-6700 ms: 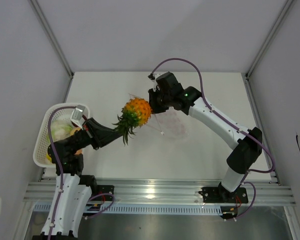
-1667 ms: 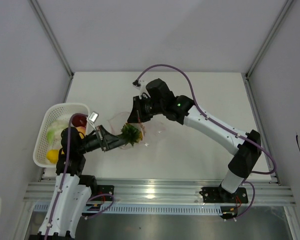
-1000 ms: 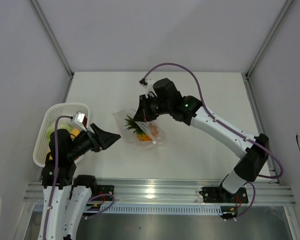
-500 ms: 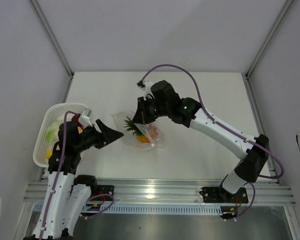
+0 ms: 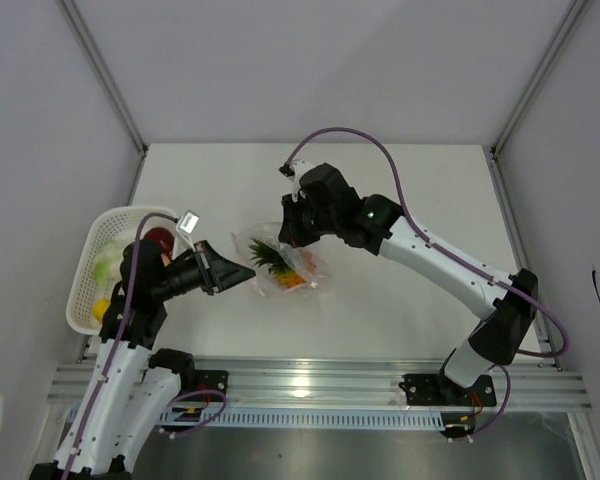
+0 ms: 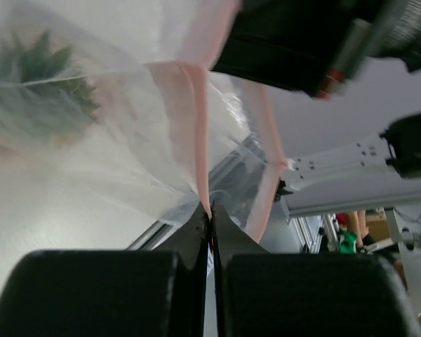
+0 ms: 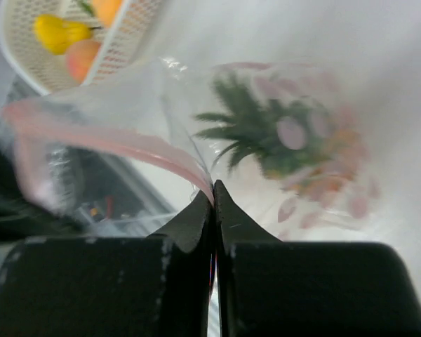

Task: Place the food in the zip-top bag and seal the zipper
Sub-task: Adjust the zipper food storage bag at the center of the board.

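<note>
The clear zip-top bag (image 5: 302, 268) lies mid-table with a toy pineapple (image 5: 277, 262) inside, also seen in the right wrist view (image 7: 281, 133). My left gripper (image 5: 246, 272) is shut on the pinkish zipper strip (image 6: 196, 112) at the bag's near-left mouth edge. My right gripper (image 5: 286, 234) is shut on the same strip (image 7: 126, 144) at the far side, so the mouth is held between the two. More food stays in the white basket (image 5: 80, 285): a dark red apple (image 5: 158, 240), a pale green leafy piece (image 5: 105, 268) and a yellow piece (image 5: 100, 308).
The basket stands at the table's left edge, behind my left arm; its yellow and orange pieces show in the right wrist view (image 7: 56, 31). Grey walls close in the table at the back and both sides. A metal rail runs along the near edge.
My left gripper let the pineapple go into the bag, drew back, then came forward and shut on the zipper strip. The right gripper kept its hold and shifted slightly.
</note>
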You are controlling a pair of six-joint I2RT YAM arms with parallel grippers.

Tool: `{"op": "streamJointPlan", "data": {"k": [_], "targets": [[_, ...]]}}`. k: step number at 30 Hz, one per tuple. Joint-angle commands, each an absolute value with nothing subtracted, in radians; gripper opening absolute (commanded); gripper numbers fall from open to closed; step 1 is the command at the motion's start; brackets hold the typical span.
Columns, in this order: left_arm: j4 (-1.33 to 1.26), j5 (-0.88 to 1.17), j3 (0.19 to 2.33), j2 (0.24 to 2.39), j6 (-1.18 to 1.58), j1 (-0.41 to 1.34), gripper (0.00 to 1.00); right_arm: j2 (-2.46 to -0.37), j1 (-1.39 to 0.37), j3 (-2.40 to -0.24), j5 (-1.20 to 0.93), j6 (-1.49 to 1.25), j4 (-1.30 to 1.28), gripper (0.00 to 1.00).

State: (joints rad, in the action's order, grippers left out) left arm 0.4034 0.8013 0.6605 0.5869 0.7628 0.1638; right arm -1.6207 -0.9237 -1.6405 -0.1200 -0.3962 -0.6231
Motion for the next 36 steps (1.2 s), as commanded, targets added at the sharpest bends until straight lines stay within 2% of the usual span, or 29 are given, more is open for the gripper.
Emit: {"op": "streamJointPlan", "data": {"k": [1,4,8,12,16,18,22,27,31,36], "targets": [[0.194,0.919,0.762,0.488,0.782,0.181,0.0,-1.522,-0.934,-1.745,0.09,-0.315,-0.733,0.0],[0.202,0.92,0.823,0.472,0.793,0.181,0.01,-1.445,-0.983,-1.828,0.166,-0.299,-0.779,0.0],[0.366,0.83,0.821,0.538,0.792,0.181,0.01,-1.393,-1.009,-1.856,0.184,-0.301,-0.785,0.0],[0.373,0.816,0.692,0.592,0.805,0.181,0.01,-1.428,-0.965,-1.744,0.141,-0.327,-0.743,0.0],[0.414,0.781,0.632,0.635,0.75,0.181,0.01,-1.471,-0.945,-1.571,0.101,-0.359,-0.651,0.0],[0.417,0.781,0.63,0.644,0.741,0.181,0.01,-1.497,-0.94,-1.549,0.081,-0.359,-0.631,0.0],[0.353,0.854,0.742,0.618,0.753,0.181,0.0,-1.537,-0.943,-1.618,0.109,-0.338,-0.684,0.0],[0.292,0.893,0.91,0.578,0.787,0.181,0.01,-1.462,-0.994,-1.774,0.152,-0.304,-0.744,0.0],[0.305,0.89,0.885,0.586,0.804,0.181,0.01,-1.408,-1.055,-1.796,0.199,-0.291,-0.735,0.0],[0.463,0.798,0.775,0.629,0.746,0.181,0.01,-1.37,-1.023,-1.683,0.193,-0.307,-0.673,0.0]]}}
